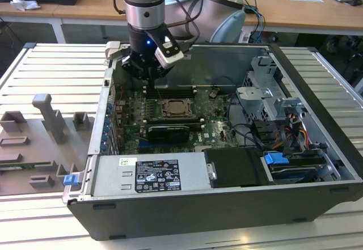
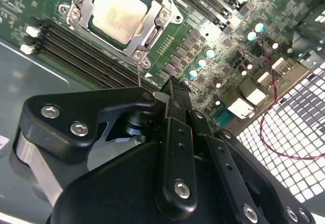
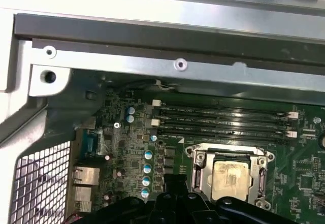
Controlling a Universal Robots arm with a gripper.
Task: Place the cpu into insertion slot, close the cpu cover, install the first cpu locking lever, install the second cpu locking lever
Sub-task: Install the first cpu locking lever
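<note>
The end effector (image 2: 171,88) is shut tight and hangs close by the cpu cover (image 2: 151,31). The cpu (image 2: 116,13) lies flat under that cover.

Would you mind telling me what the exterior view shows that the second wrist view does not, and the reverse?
The exterior view offers the whole open case, its labelled power supply, the drive cage and grey fixtures on the exterior view's left. The second wrist view offers a red wire across a perforated grille. Both share the gripper and the cpu framed by the cpu cover.
</note>
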